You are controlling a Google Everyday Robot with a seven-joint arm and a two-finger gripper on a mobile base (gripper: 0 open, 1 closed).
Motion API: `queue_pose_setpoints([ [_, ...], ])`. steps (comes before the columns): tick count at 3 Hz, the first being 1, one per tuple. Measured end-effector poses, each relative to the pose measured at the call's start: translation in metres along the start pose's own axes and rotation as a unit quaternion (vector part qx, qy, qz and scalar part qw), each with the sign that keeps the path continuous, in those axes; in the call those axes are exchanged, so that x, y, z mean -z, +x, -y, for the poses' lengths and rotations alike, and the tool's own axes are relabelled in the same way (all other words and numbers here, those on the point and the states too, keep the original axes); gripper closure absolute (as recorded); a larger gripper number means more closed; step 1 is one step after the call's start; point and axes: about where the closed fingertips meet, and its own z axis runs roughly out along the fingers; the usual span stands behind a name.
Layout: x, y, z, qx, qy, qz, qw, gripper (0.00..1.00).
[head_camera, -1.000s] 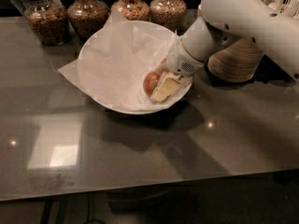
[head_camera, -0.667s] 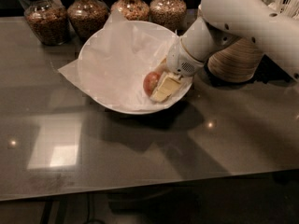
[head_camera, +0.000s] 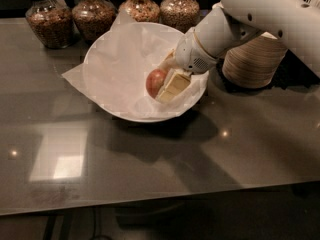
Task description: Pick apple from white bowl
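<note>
- Small red apple [head_camera: 156, 82] with a yellow patch, down in the right half of the white bowl [head_camera: 150, 118].
- Lifted off the crinkly white paper [head_camera: 112, 69] that lines the bowl.
- Gripper [head_camera: 169, 84] down inside the bowl too, touching the apple's right side.
- The gripper is squeezed shut.
- Big white robot arm [head_camera: 260, 14] reaching in from the top right, over the bowl's right edge.
- One corner of the paper poking out past the bowl's left edge, over the table.
- White bowl set on a dark, shiny table [head_camera: 150, 184], toward the back.
- Four glass jars [head_camera: 93, 16] full of brown bits, in a row just behind the bowl.
- Stack of pale paper bowls [head_camera: 254, 59] just to the right of the white bowl, partly hidden behind the arm.
- Bright square of light [head_camera: 57, 159] shining on the table, near the front left.
</note>
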Motion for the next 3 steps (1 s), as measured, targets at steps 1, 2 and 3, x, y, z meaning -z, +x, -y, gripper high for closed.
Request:
queue_pose_setpoints([
  [1,0.017,-0.029,-0.006,0.038,0.006,0.042,0.9984,1.00],
  [2,0.034,-0.051,-0.013,0.063,0.003,0.105,0.9925,1.00],
  [3,0.053,-0.063,-0.021,0.070,-0.012,0.177,0.9816,1.00],
])
